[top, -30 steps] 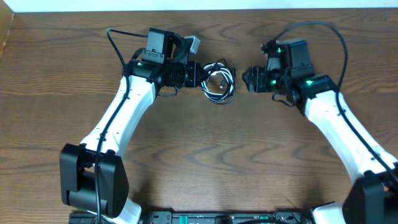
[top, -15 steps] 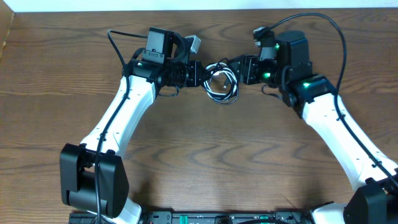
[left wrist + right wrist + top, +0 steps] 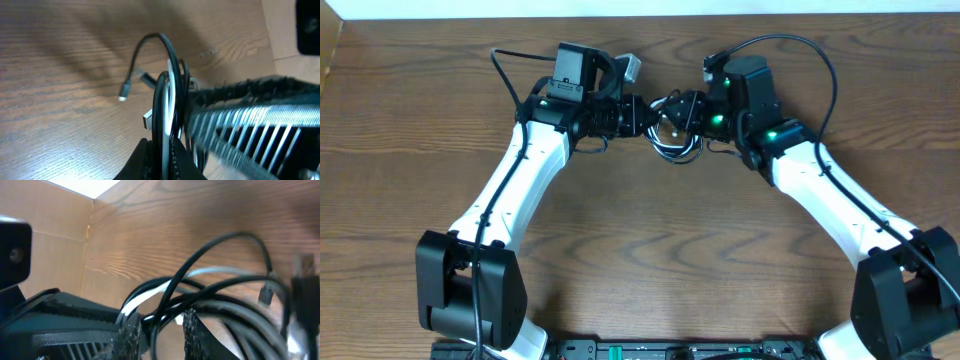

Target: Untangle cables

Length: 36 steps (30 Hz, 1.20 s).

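Observation:
The black and white cables (image 3: pixel 672 142) hang tangled in a small coil above the table's far middle, between both grippers. My left gripper (image 3: pixel 646 116) is shut on the coil; the left wrist view shows the black cable (image 3: pixel 167 50) and white cable (image 3: pixel 172 95) pinched in my jaws (image 3: pixel 165 161), with a plug end (image 3: pixel 124 93) hanging free. My right gripper (image 3: pixel 686 112) is at the coil's right side. In the right wrist view its fingers (image 3: pixel 162 332) stand apart with black strands (image 3: pixel 220 242) and the white cable (image 3: pixel 150 287) passing between them.
The table's far edge (image 3: pixel 650 16) runs well behind the coil. Thick black arm wires loop above each arm, the left one (image 3: pixel 503 68) and the right one (image 3: pixel 823 60). A cardboard edge (image 3: pixel 328 55) stands at the far left.
My right gripper has moved left across the table to the coil and now faces the left gripper closely. The left arm has held still, keeping its grip.

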{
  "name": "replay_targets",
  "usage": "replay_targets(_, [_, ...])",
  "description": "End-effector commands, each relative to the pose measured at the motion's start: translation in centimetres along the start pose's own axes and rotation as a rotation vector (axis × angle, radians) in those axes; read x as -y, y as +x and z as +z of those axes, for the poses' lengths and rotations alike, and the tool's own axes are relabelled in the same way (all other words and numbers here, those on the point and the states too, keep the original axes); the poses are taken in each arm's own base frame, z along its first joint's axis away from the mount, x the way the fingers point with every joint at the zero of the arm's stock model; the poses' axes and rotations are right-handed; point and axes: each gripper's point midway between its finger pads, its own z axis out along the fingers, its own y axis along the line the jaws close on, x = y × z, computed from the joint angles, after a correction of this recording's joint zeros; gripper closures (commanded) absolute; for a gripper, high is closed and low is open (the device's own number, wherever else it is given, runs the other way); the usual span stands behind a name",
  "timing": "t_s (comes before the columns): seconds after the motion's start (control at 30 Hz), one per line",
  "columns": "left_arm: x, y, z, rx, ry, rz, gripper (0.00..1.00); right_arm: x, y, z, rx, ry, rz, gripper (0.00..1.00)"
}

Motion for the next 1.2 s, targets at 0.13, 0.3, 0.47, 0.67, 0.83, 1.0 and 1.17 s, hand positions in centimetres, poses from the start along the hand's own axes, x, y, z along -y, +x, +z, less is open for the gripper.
replay_targets(0.13, [1.1, -0.6, 0.0, 0.015, 0.037, -0.017, 0.93, 0.6, 1.2, 1.9, -0.048, -0.002, 0.067, 0.79])
replay_targets(0.3, [1.9, -0.5, 0.4, 0.012, 0.05, -0.067, 0.92, 1.0, 1.1, 2.2, -0.038, 0.012, 0.063, 0.88])
replay_targets(0.47, [2.4, -0.4, 0.6, 0.008, 0.06, -0.122, 0.93, 1.4, 0.7, 2.1, -0.019, 0.03, 0.017, 0.99])
replay_targets(0.67, [2.0, -0.5, 0.6, 0.017, 0.041, -0.126, 0.93, 2.2, -0.6, 0.8, -0.024, 0.003, -0.069, 0.99])
replay_targets(0.83, [1.4, -1.1, 0.3, 0.04, 0.025, -0.126, 0.92, 5.7, -1.0, -1.2, -0.065, 0.073, -0.04, 0.99])
replay_targets(1.0, [2.5, -3.4, -0.7, 0.106, 0.13, -0.122, 0.93, 11.3, 0.4, -3.0, -0.11, 0.315, -0.007, 0.99])
replay_targets(1.17, [4.2, -5.5, -1.9, 0.161, 0.243, -0.131, 0.92, 13.3, 1.0, -3.9, -0.12, 0.428, -0.006, 0.99])
